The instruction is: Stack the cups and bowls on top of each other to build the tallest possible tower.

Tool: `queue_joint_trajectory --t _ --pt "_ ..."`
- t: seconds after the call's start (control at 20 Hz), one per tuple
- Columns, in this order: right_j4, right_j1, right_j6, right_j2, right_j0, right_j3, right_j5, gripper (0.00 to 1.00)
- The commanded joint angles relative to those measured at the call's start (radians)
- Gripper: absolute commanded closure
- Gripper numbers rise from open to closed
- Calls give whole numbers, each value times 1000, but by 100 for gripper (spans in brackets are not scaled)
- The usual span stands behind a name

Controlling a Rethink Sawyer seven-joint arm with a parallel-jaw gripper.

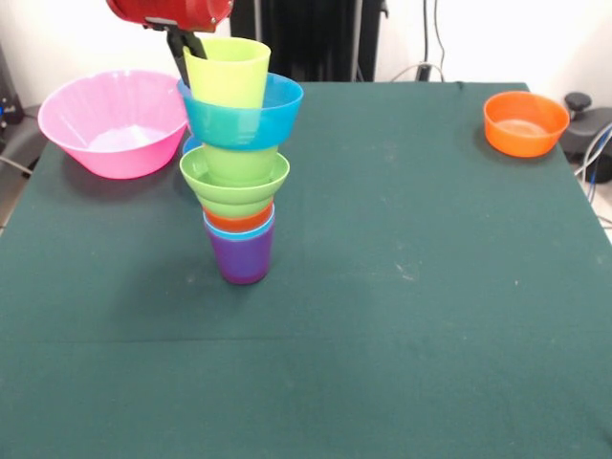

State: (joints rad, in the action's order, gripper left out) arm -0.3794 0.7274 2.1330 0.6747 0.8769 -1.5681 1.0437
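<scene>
standing upright near the middle of the green table (pixel 402 316), the tower (pixel 239 163) has its long axis vertical, leaning slightly at the top. from the base up: purple cup (pixel 241 258), light blue and orange cup rims, ridged green bowl (pixel 234 177), blue bowl (pixel 241 113), yellow-green cup (pixel 228 72), mouth up. the gripper (pixel 182 48) hangs from the red arm (pixel 170 11) at the upper left of the tower top; one dark finger (pixel 181 59) shows just beside the yellow-green cup's left wall, touching or nearly so. whether the fingers are released or clamped on the cup cannot be told. the orange bowl (pixel 525 122) lies well apart to the right, mouth up; the pink bowl (pixel 113 121) sits to the left. judgement: any withdrawal should go straight up along the axis
</scene>
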Motion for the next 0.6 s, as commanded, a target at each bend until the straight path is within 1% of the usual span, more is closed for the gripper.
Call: queue_joint_trajectory --t 0.05,0.6 --pt "-36 -47 -65 -47 -38 -21 -7 100" --pt "-40 -53 -72 -49 -38 -7 0 100"
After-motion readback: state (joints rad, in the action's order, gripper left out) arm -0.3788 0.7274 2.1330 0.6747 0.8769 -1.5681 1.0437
